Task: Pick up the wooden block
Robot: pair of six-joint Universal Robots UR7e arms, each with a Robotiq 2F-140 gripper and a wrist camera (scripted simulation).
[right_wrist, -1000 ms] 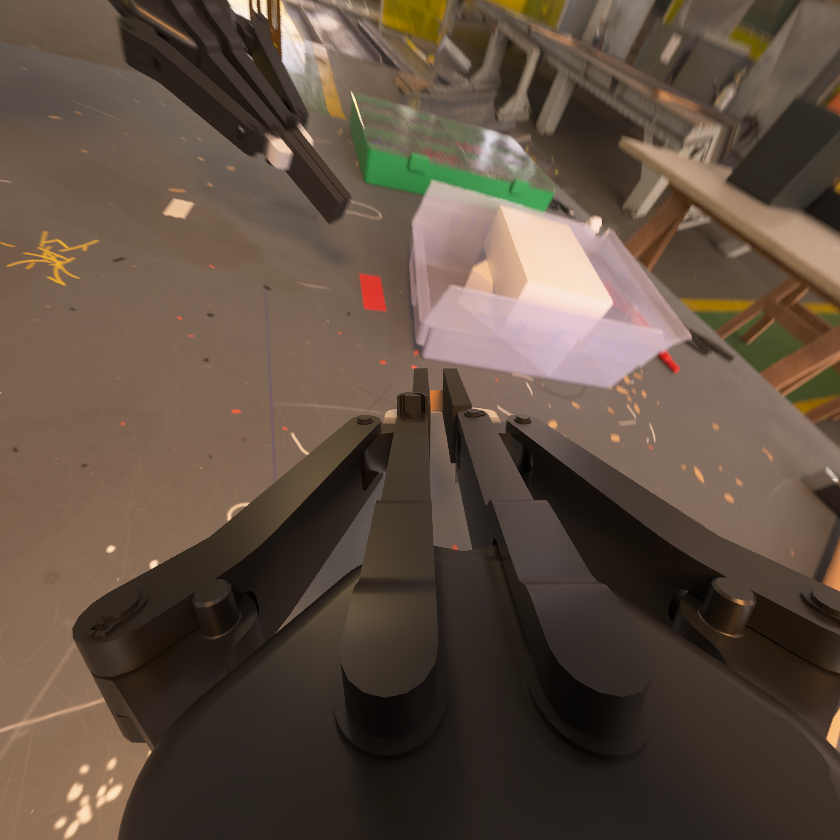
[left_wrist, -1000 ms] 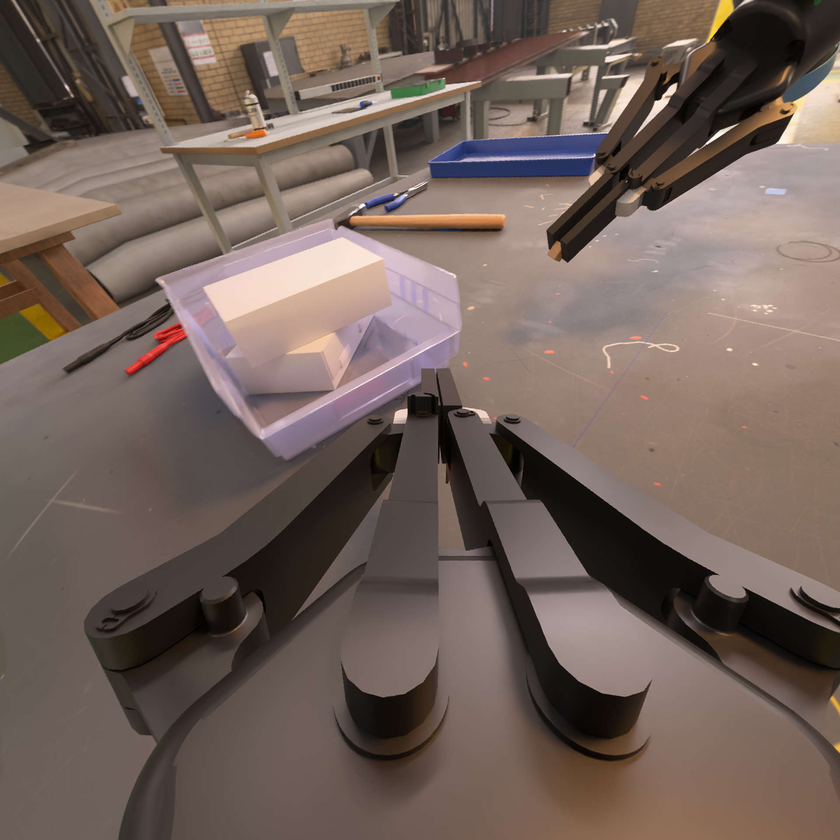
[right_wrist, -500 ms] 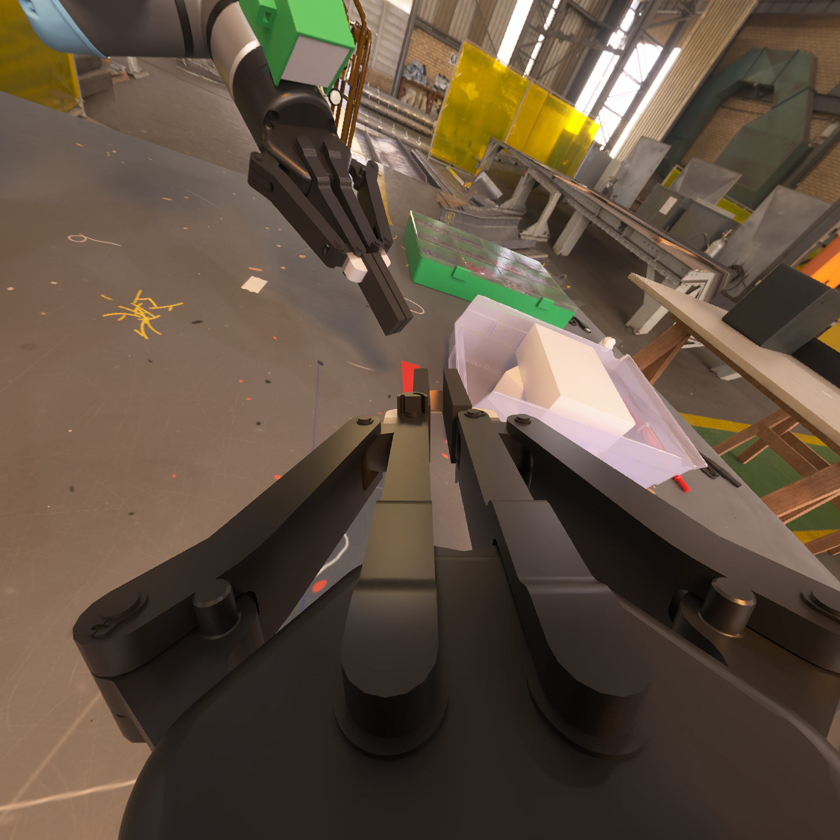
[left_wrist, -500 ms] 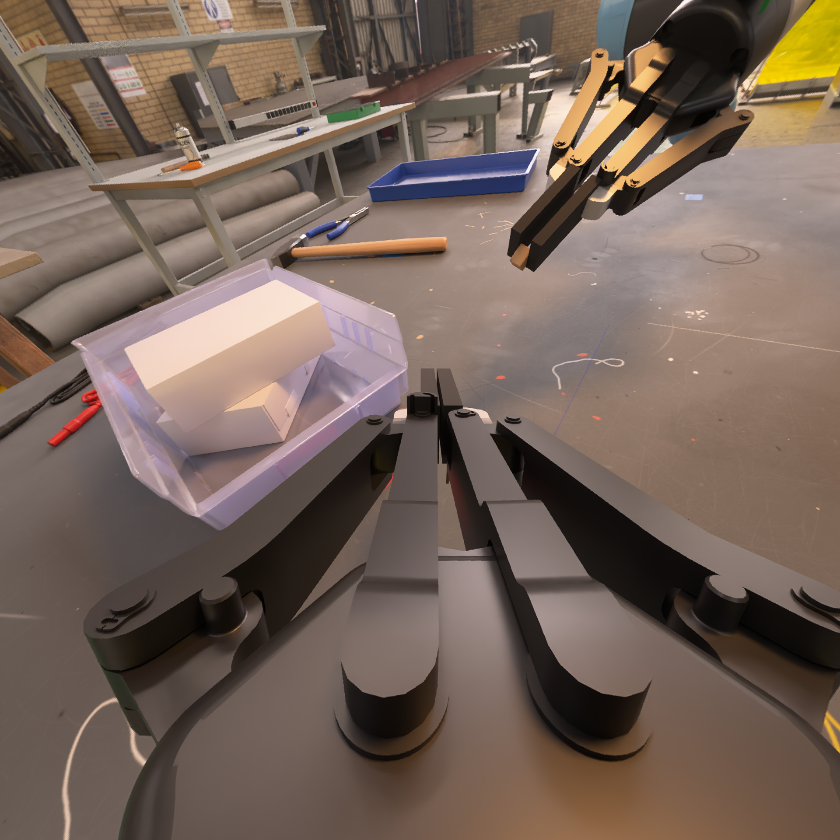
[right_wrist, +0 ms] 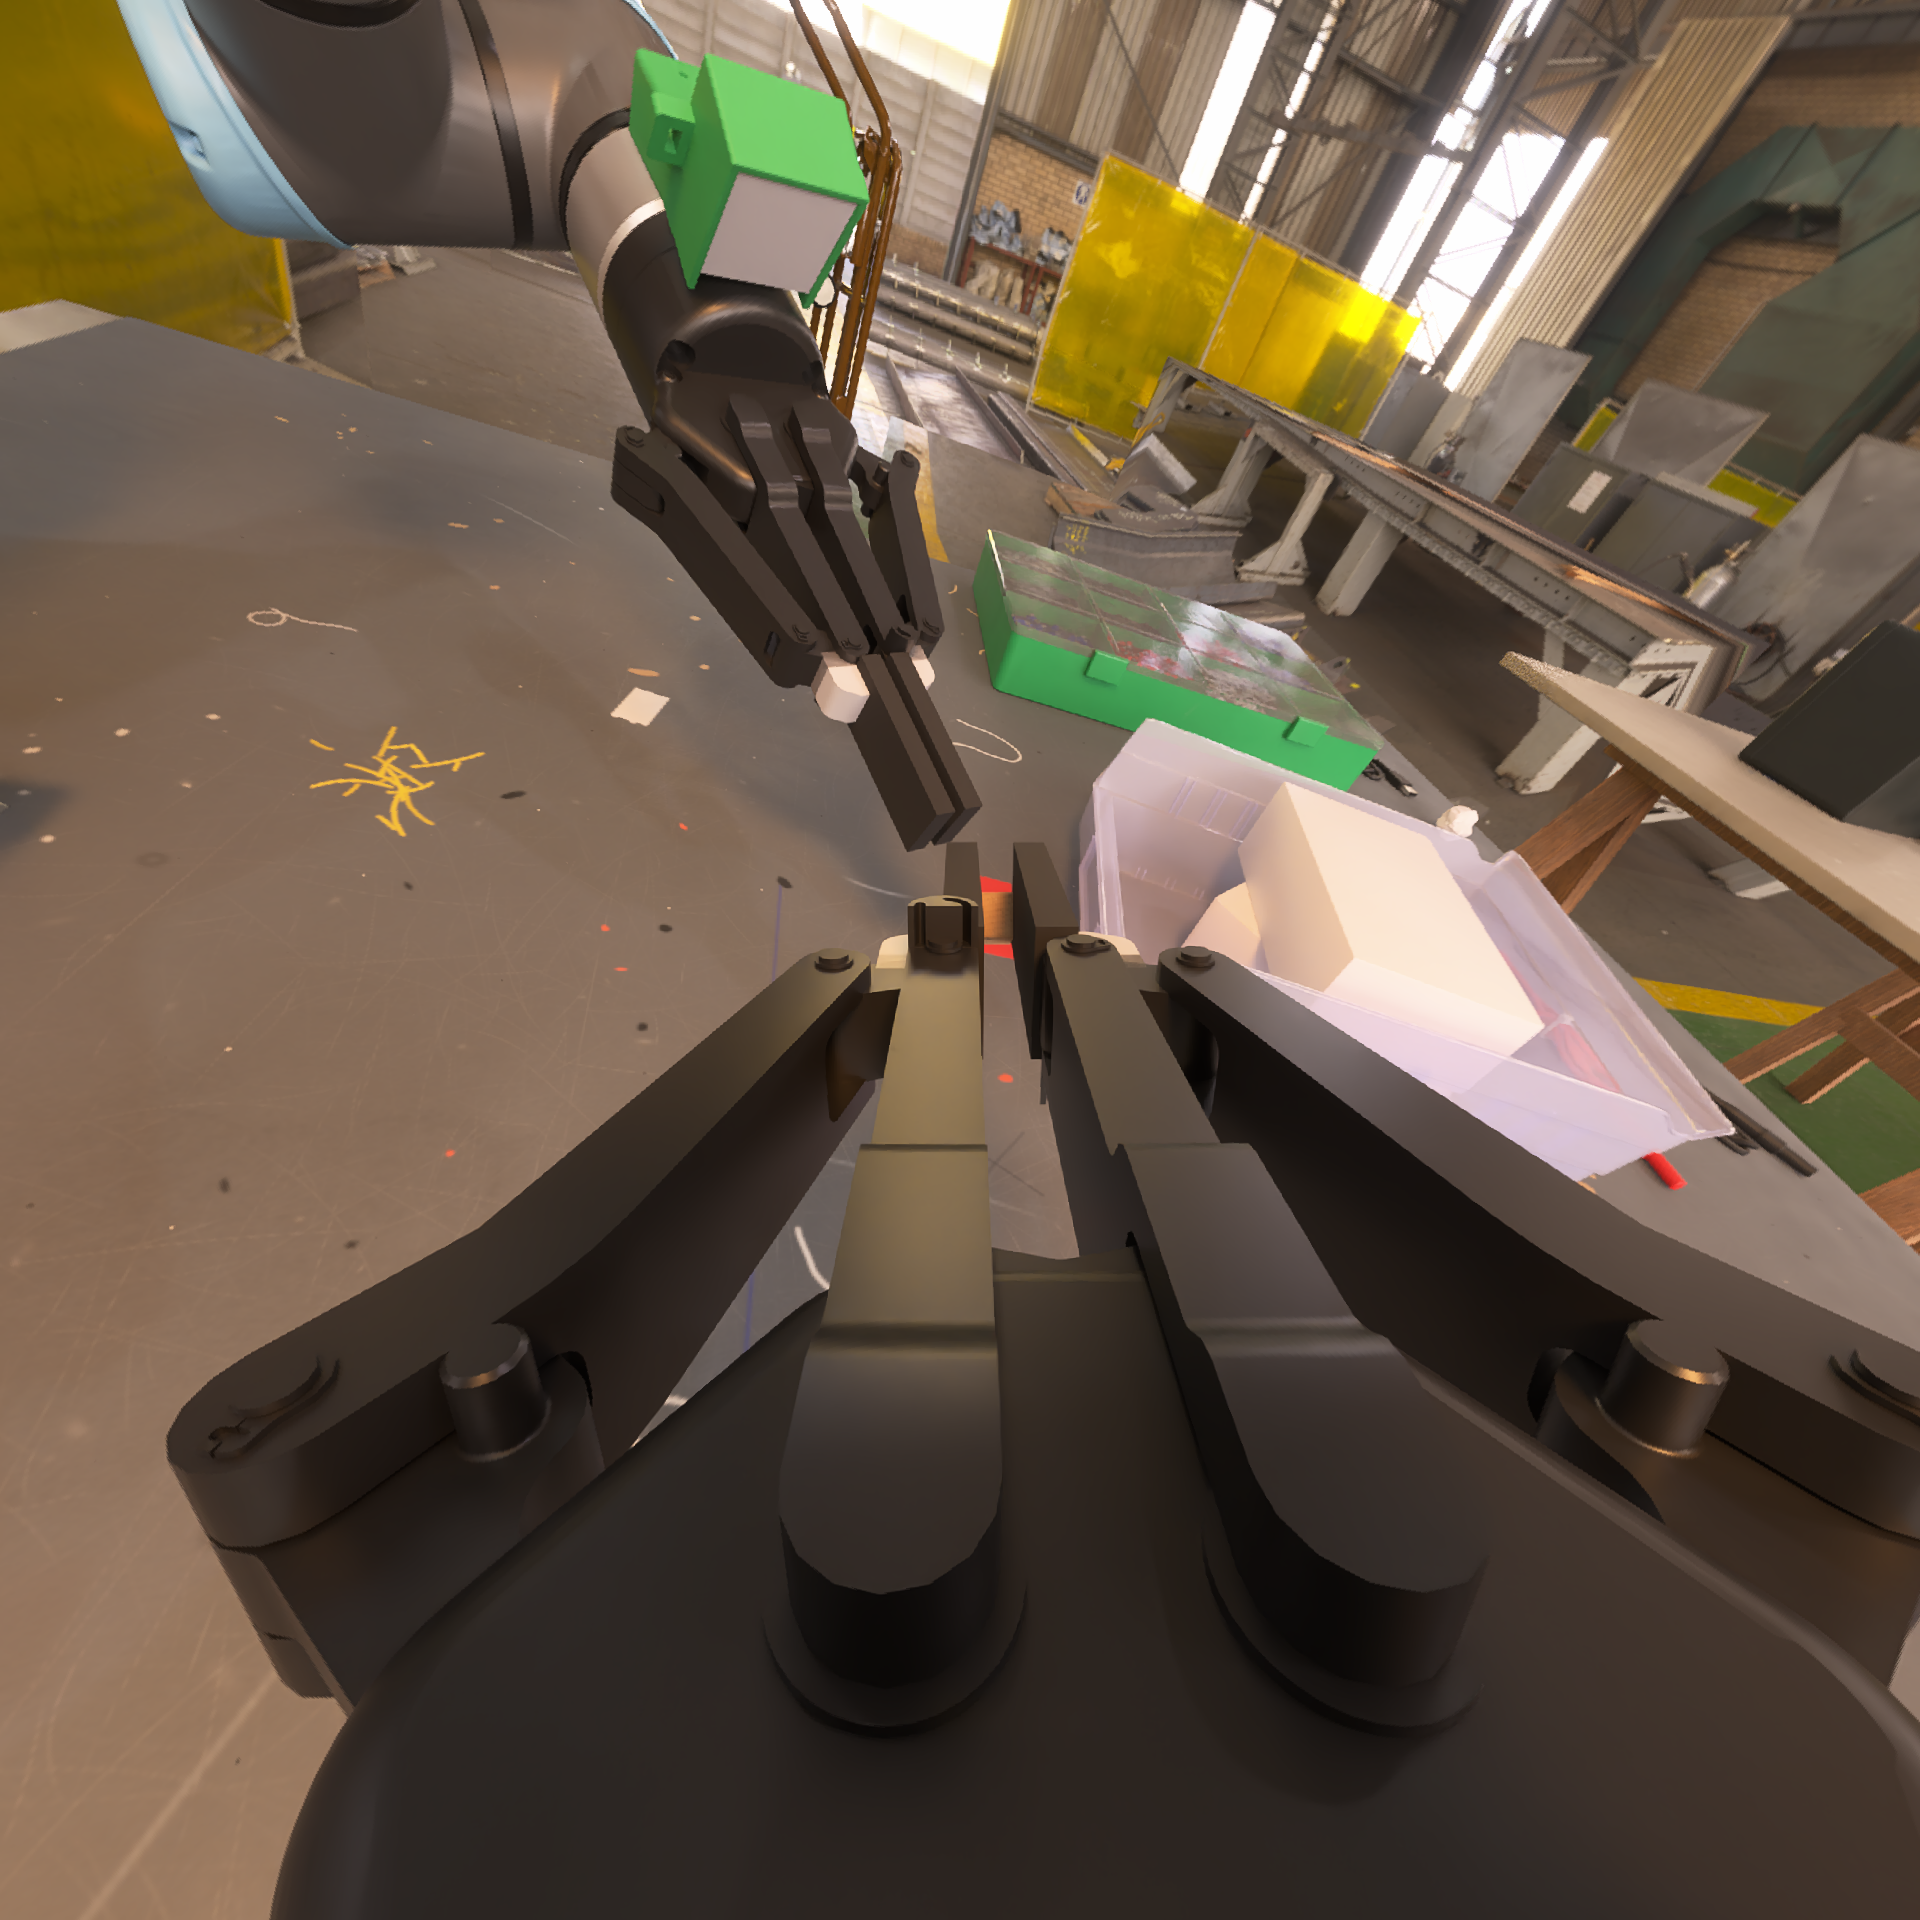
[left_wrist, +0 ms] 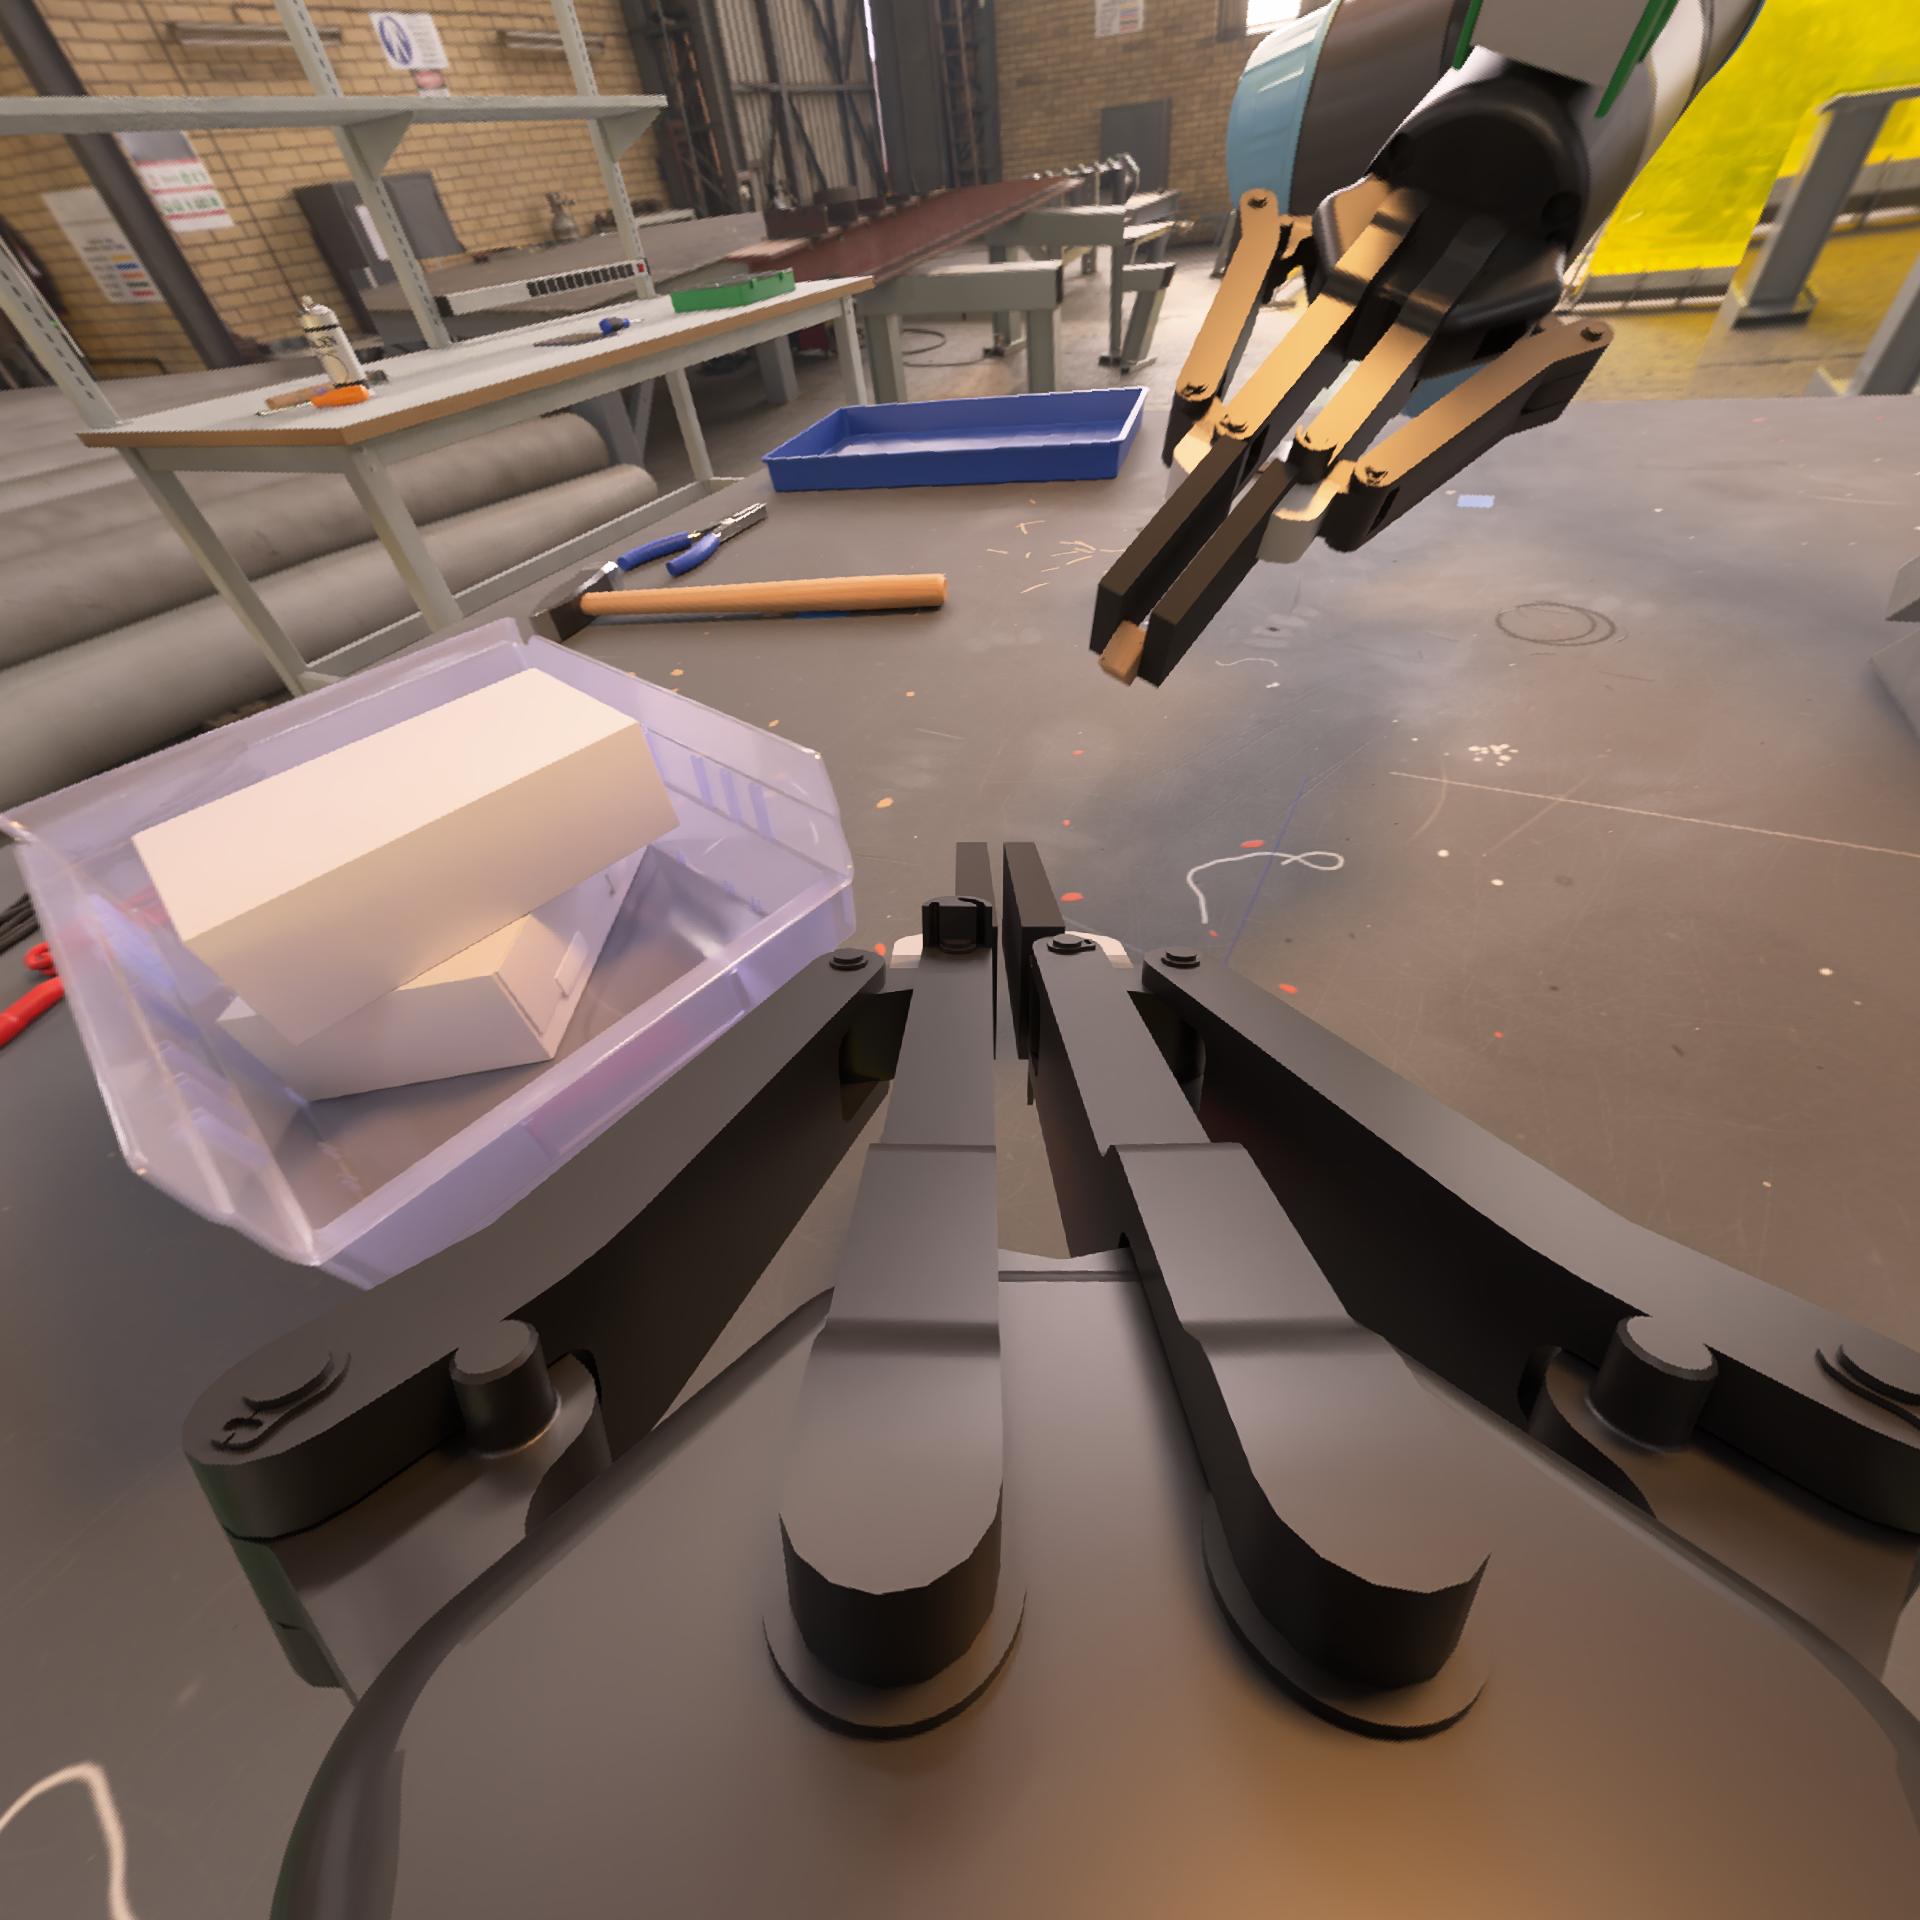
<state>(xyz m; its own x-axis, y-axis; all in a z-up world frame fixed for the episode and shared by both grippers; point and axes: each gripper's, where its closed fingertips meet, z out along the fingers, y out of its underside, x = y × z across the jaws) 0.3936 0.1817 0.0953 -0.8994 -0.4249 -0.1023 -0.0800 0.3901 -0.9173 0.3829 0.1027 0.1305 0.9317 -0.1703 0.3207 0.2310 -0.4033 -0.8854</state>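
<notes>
The wooden block (left_wrist: 1120, 657) is a small tan piece pinched between the fingertips of my right gripper (left_wrist: 1127, 655), which hangs in the air above the grey table at the upper right of the left wrist view. In the right wrist view the block (right_wrist: 997, 914) shows as a sliver between the tips of that same gripper (right_wrist: 997, 883). My left gripper (left_wrist: 995, 883) is shut and empty above the table. It also shows in the right wrist view (right_wrist: 940, 826), pointing down just beyond the right gripper's tips.
A clear plastic bin (left_wrist: 208, 1164) holding two white boxes (left_wrist: 416, 831) sits left of my left gripper, and it shows in the right wrist view (right_wrist: 1558, 1101). A hammer (left_wrist: 769, 597), pliers (left_wrist: 686, 545) and a blue tray (left_wrist: 956, 436) lie farther back. A green case (right_wrist: 1143, 665) lies beyond the bin.
Both grippers have risen and tilted up, so more of the hall shows. The right gripper keeps the block. The left gripper now appears closer to the right gripper's tips.
</notes>
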